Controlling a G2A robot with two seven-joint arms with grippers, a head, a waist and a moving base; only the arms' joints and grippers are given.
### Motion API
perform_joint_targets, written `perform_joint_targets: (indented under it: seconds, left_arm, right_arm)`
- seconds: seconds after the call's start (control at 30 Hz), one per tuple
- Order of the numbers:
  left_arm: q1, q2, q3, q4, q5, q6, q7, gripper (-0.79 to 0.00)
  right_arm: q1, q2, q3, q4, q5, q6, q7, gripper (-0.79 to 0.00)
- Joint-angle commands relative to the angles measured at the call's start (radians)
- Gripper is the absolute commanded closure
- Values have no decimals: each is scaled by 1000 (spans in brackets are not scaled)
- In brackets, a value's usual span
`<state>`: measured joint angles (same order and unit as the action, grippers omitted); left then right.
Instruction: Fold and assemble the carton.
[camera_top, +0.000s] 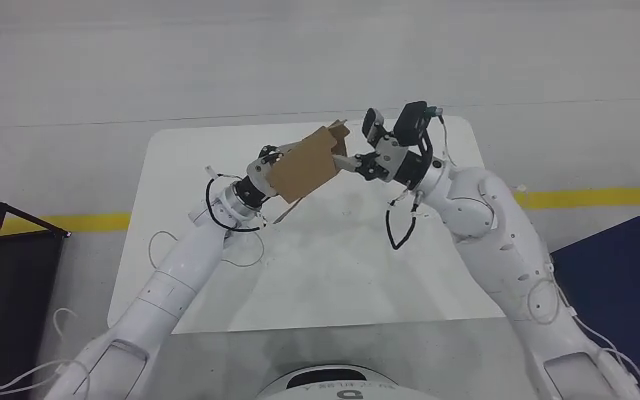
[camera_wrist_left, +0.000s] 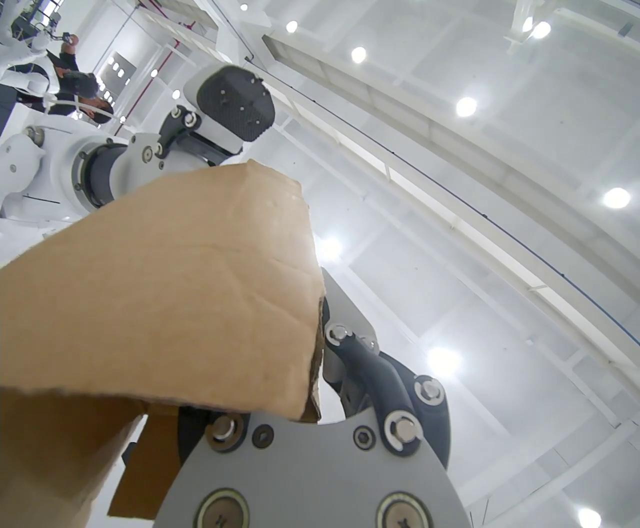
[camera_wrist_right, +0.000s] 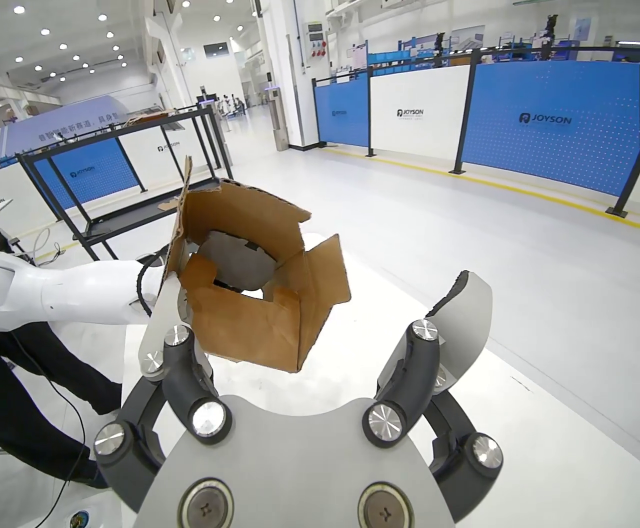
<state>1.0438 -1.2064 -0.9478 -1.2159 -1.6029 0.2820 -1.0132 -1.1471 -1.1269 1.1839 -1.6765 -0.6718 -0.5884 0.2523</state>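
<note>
Gripping brown corrugated cardboard carton (camera_top: 310, 165), left tool (camera_top: 270, 162) clamped; right tool (camera_wrist_right: 315, 295) splayed open; flap pushes may twist it free.

Brown corrugated carton (camera_top: 305, 165), half-erected, end flaps splayed open, tilted, held aloft over far part of table (camera_top: 350, 270)

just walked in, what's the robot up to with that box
The robot is assembling a brown cardboard carton, held in the air above the white table. The left gripper grips one end. The right gripper faces the open end, fingers spread, one finger against a side flap. The carton is only partly folded.
</note>
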Motion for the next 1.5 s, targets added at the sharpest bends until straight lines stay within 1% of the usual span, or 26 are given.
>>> perform_joint_targets:
  seconds: [0.0,0.2,0.23,0.27,0.3,0.33,0.4,0.5,0.63,0.7,0.77,0.83,0.87,0.9,0.97,1.03,1.27,1.33,1.37,1.47]
  left_arm:
    - [0,0,0,0,0,0,0,0]
    - [0,0,0,0,0,0,0,0]
    - [0,0,0,0,0,0,0,-68]
    - [0,0,0,0,0,0,0,-71]
    - [9,-2,-8,-3,-35,-1,0,-15]
    - [23,-6,-28,-11,-119,-4,-10,0]
    - [37,-10,-49,-13,-177,-8,0,0]
    - [59,-19,-59,-16,-285,48,4,0]
    - [67,-36,-31,-25,-379,182,8,0]
    - [64,-48,-4,-33,-445,274,14,0]
    - [47,-56,25,-27,-471,379,57,0]
    - [28,-63,55,-17,-505,535,93,0]
    - [18,-66,58,-5,-537,592,91,0]
    - [9,-70,63,5,-573,631,106,0]
    - [-11,-78,66,17,-642,678,154,0]
    - [-11,-78,66,17,-642,678,154,0]
    - [-11,-78,66,17,-642,678,154,0]
    - [-8,-78,65,15,-641,673,157,0]
    - [-1,-78,62,-1,-640,659,174,0]
    - [18,-76,51,-37,-599,641,229,0]
  right_arm:
    - [-3,1,5,1,11,-3,-2,-785]
    - [-3,1,5,1,11,-3,-2,-785]
    - [-3,1,5,1,11,-3,-2,-785]
    - [-6,0,5,2,11,0,-4,-785]
    - [-18,-1,4,4,29,-2,-24,-785]
    - [-32,-3,8,11,73,-18,-61,-785]
    - [-53,0,40,26,101,-41,-105,-785]
    - [-97,8,98,28,159,-120,-159,-785]
    - [-158,22,171,45,240,-261,-162,-785]
    - [-185,30,196,42,268,-336,-136,-785]
    - [-203,37,210,35,306,-414,-107,-785]
    - [-212,47,212,2,331,-424,-57,-785]
    - [-215,52,215,-10,346,-424,-37,-785]
    - [-218,57,222,-17,360,-424,-24,-785]
    - [-223,64,231,-27,386,-424,-7,-785]
    - [-224,70,240,-27,402,-424,2,-785]
    - [-224,70,240,-27,402,-424,2,-785]
    - [-234,68,224,-18,405,-397,1,-785]
    - [-236,65,207,-10,416,-387,-4,-785]
    - [-224,57,192,15,362,-305,-37,-785]
